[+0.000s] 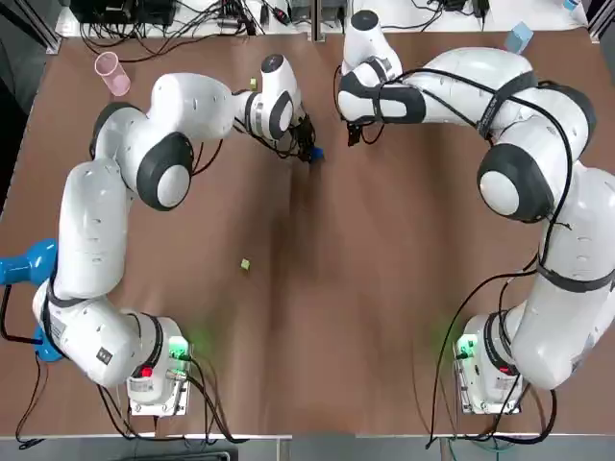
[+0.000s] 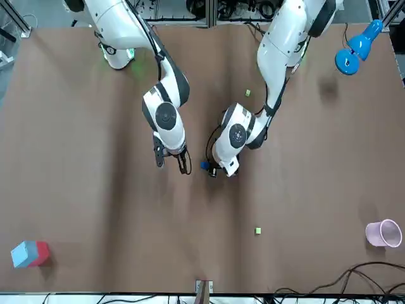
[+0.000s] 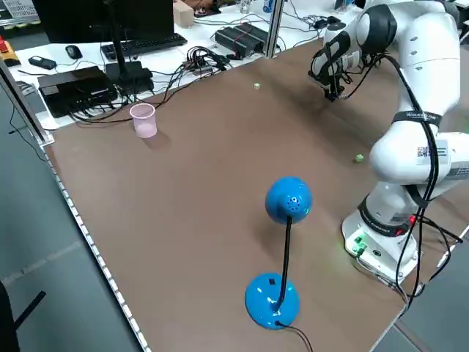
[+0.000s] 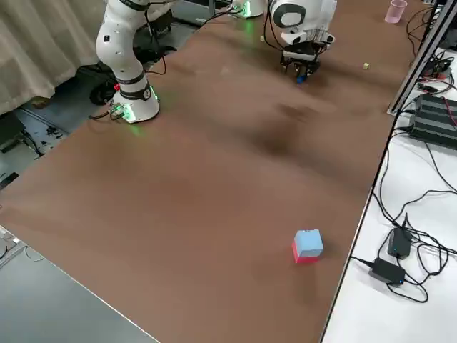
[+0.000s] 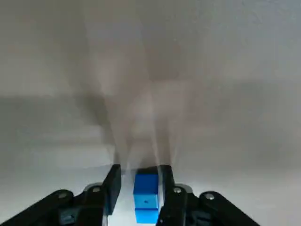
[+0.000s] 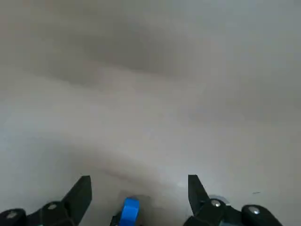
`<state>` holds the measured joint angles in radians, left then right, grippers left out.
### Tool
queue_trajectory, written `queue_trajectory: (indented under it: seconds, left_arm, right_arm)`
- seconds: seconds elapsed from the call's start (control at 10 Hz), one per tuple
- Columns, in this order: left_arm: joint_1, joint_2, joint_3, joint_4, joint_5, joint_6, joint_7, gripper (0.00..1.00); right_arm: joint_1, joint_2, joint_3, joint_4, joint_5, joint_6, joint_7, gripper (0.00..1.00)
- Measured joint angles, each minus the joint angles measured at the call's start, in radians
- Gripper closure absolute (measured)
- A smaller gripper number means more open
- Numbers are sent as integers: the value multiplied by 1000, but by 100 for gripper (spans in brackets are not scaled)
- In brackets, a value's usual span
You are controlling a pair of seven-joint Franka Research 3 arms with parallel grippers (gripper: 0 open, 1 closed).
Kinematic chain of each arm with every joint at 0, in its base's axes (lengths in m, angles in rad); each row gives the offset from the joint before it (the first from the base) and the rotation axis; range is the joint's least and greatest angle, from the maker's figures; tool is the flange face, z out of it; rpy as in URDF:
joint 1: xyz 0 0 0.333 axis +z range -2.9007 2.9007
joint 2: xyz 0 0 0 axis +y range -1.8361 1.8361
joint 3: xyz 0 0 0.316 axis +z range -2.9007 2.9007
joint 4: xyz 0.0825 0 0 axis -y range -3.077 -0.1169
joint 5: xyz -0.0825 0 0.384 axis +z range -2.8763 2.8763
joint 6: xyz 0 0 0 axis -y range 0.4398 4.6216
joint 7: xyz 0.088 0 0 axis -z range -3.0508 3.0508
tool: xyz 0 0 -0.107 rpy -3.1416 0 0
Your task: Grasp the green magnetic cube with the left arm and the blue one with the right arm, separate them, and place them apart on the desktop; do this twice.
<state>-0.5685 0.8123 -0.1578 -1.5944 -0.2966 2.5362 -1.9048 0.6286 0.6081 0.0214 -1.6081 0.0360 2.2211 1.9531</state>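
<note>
The small blue magnetic cube (image 5: 146,190) is held up far out over the brown tabletop (image 1: 365,288), near its middle line, and we see it between the two fingers (image 5: 113,188) of the left gripper (image 5: 139,172). Those fingers hold it: in the left wrist view one stands right against the cube while a strip of light shows between the cube and the other, but we read them as closed on it and not released. The cube does not rest on the tabletop. The right gripper (image 6: 139,181) hangs just beside it, apart from it, with its fingers (image 6: 83,190) spread wide and holding nothing. One small green magnetic cube (image 1: 245,264) lies alone on the tabletop, well apart from the blue one and nearer the left arm's base. A second green cube (image 2: 257,231) lies beyond the left arm, toward the far edge. Farther out we find a pink plastic cup (image 1: 112,74) at the far left corner, a blue desk lamp (image 3: 287,202) at the left edge, and a light-blue and red block (image 4: 308,246) at the far right corner.
</note>
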Motion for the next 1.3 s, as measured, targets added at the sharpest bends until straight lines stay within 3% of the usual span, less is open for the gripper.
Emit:
queue_trajectory:
  seconds: [0.4, 0.7, 1.3]
  left_arm:
    - [0, 0, 0, 1, 0, 0, 1, 76]
    - [1, 0, 0, 2, 0, 0, 1, 77]
    - [29, -2, 5, 17, 0, 0, 48, 77]
  right_arm:
    - [0, 0, 1, 4, 35, 12, 13, 9]
    - [5, 5, 7, 21, 49, 40, 100, 9]
    - [33, 94, 9, 28, 121, 181, 156, 9]
